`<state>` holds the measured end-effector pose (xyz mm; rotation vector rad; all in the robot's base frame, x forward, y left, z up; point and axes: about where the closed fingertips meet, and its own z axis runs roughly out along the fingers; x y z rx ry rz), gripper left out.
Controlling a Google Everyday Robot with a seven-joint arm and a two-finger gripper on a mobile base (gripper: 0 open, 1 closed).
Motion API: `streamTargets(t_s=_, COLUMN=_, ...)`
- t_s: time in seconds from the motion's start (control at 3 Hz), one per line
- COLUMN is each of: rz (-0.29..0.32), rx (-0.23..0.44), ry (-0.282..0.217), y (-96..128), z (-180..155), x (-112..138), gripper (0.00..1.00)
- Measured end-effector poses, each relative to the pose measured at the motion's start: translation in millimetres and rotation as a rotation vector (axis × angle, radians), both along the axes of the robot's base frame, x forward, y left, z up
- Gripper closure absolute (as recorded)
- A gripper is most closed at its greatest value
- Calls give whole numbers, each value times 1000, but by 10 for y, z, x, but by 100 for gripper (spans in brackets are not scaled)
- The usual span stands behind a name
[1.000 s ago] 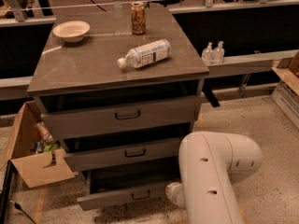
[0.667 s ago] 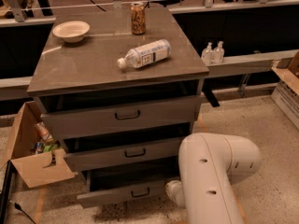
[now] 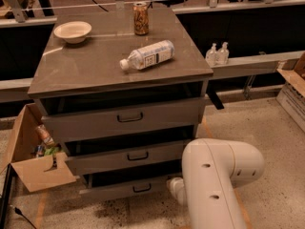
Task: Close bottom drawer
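The bottom drawer (image 3: 125, 189) is the lowest of three grey drawers in the cabinet. It has a short front with a small black bar handle (image 3: 142, 188) and stands partly pulled out, with a dark gap above it. My white arm (image 3: 214, 180) reaches down at the lower right, and its wrist end (image 3: 174, 188) sits against the right end of the drawer front. My gripper is hidden behind the arm at that spot.
The top drawer (image 3: 125, 118) and middle drawer (image 3: 131, 156) also stand slightly open. On the cabinet top lie a bottle (image 3: 147, 55), a can (image 3: 140, 18) and a bowl (image 3: 72, 31). An open cardboard box (image 3: 33, 156) stands at the left, and two small bottles (image 3: 217, 54) on a ledge at the right.
The bottom drawer front has slid a little way back into the cabinet. The arm has hardly shifted.
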<state>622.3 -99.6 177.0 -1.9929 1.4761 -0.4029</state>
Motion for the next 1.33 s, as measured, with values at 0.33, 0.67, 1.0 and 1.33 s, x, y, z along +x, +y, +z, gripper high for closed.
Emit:
streamTargets(t_s=0.33, rz=15, rx=3, ry=-25, y=41, z=-8, x=163, gripper=100)
streamTargets(t_s=0.67, rz=28, rx=6, ry=-48, y=79, z=-14, x=287, gripper=100)
streamTargets(t_s=1.0, rz=43, rx=11, ry=-78, y=142, z=-28, x=482, gripper=100)
streamTargets(t_s=1.33, rz=50, rx=14, ry=-78, y=168, z=-38, x=511, gripper=100)
